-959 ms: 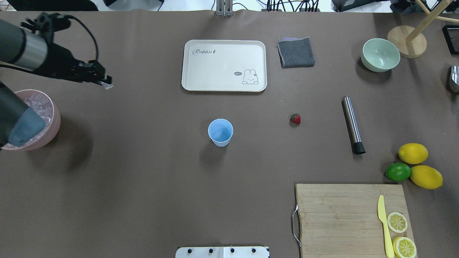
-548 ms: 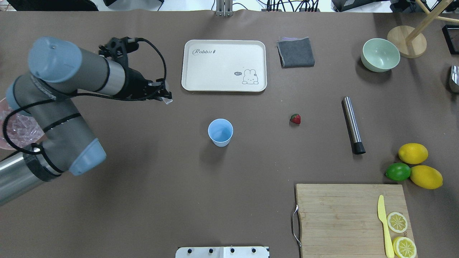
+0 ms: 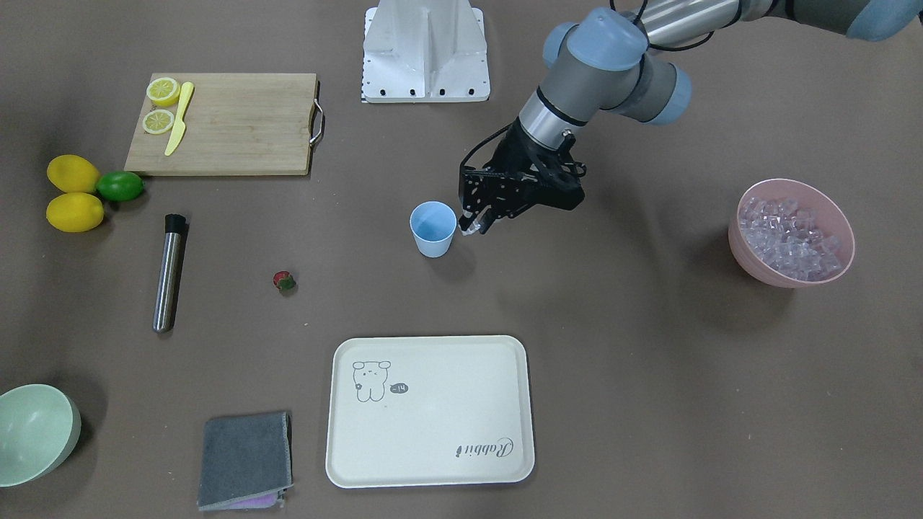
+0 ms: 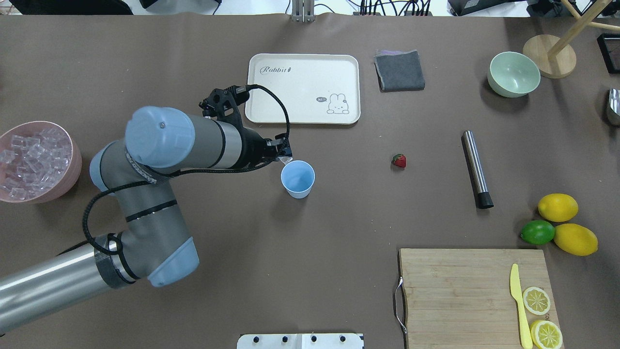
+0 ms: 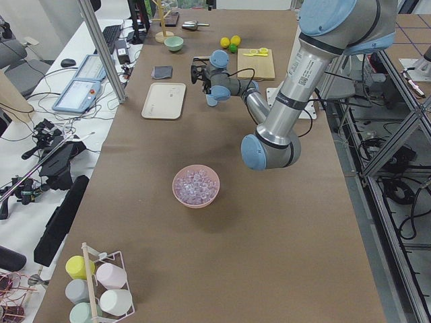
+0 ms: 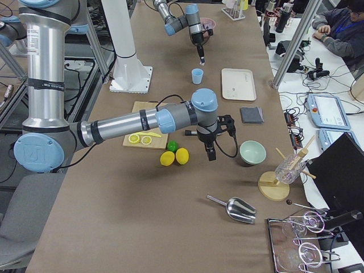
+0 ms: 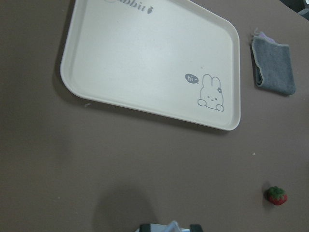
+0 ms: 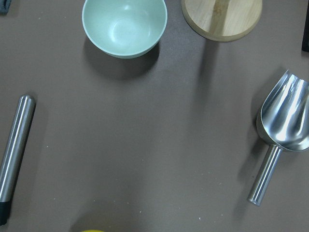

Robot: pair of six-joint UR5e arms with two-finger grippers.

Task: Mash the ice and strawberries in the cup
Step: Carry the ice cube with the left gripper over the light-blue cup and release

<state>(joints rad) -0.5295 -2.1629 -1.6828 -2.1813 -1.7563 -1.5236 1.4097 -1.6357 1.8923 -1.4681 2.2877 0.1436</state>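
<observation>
Above cup [image 4: 297, 178] rim's edge, outstretched left gripper [image 4: 285, 156] pinches ice [image 3: 469, 230] btwn fingertips; right gripper [image 6: 211, 154] pts down, grip unclear.

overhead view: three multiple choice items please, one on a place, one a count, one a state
1. Where is the strawberry? A) in the cup B) in the left tool C) between the cup and the metal rod
2. How many whole lemons? A) one B) two C) four
3. The left tool is: A) shut on an ice cube B) open, empty C) shut on the strawberry

1 C, it lies alone between them.
2 B, two yellow ones show.
3 A, a clear cube sits between its fingers.
</observation>
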